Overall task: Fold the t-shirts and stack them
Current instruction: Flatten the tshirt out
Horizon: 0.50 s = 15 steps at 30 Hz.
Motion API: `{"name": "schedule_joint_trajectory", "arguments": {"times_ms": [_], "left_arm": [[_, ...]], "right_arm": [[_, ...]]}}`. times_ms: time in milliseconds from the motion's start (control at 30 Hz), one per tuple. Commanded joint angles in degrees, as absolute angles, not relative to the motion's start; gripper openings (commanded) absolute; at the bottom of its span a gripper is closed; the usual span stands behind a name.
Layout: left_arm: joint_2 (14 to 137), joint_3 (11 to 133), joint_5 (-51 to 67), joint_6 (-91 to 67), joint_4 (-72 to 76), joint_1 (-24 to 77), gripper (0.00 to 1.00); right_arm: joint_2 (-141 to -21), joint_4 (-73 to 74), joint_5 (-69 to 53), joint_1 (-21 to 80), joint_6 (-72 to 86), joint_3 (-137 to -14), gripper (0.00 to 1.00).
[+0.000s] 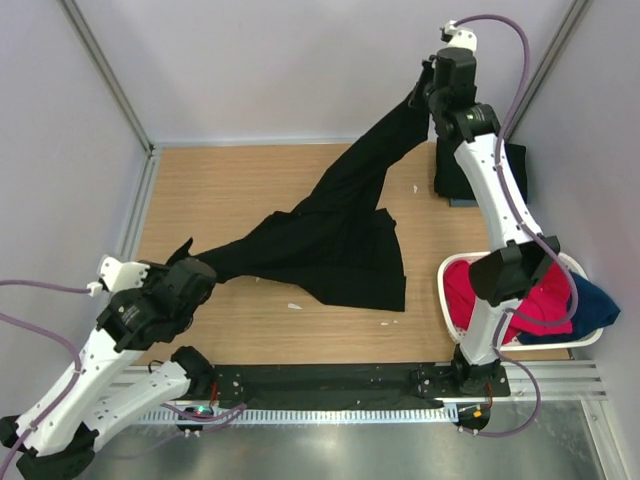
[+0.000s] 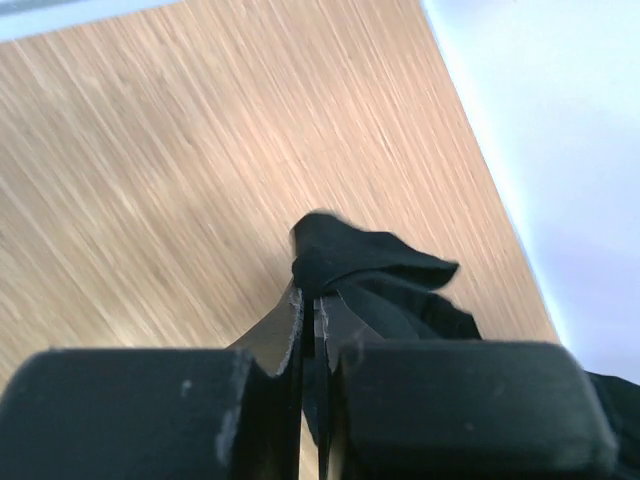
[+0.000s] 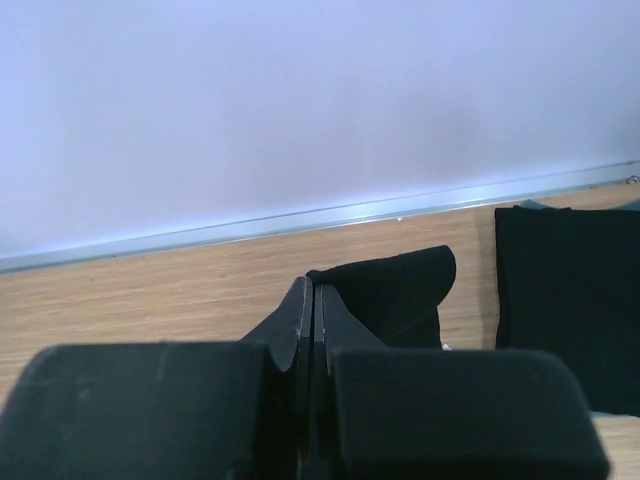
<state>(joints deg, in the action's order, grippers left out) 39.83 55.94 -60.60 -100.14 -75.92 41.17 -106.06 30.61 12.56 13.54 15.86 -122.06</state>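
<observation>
Over the counter [image 1: 230, 190], your left tool [image 2: 308, 300] and right tool [image 3: 310, 295] clench one stretched t-shirt [image 1: 340, 245], unfolded. One folded shirt [image 1: 447, 175] lies far-right.

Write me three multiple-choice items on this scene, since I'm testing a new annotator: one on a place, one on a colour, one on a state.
1. Where on the table does the folded black shirt lie?
A. near-left corner
B. far-right part
C. centre

2. What colours are the clothes in the white basket?
A. green and yellow
B. black and grey
C. red and blue

3. How is the unfolded t-shirt held?
A. pinched by both hands, stretched between them
B. by the left hand only
C. by no hand, lying flat

Key:
1 B: it lies near the back edge, partly behind the right arm.
2 C: a red garment and a blue garment lie in it.
3 A: the left hand and the right hand are each shut on black cloth.
</observation>
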Motion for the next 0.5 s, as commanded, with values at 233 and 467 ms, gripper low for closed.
{"name": "schedule_joint_trajectory", "arguments": {"times_ms": [233,467], "left_arm": [[47.37,48.69,-62.94,-98.52,-92.10,39.38,0.21],[43.16,51.76,-60.31,-82.65,-85.01,37.80,0.82]], "right_arm": [[-128.31,35.07,10.90,13.54,13.97,-132.63,0.01],[-134.64,35.77,12.48,13.54,14.06,-136.13,0.08]]}}
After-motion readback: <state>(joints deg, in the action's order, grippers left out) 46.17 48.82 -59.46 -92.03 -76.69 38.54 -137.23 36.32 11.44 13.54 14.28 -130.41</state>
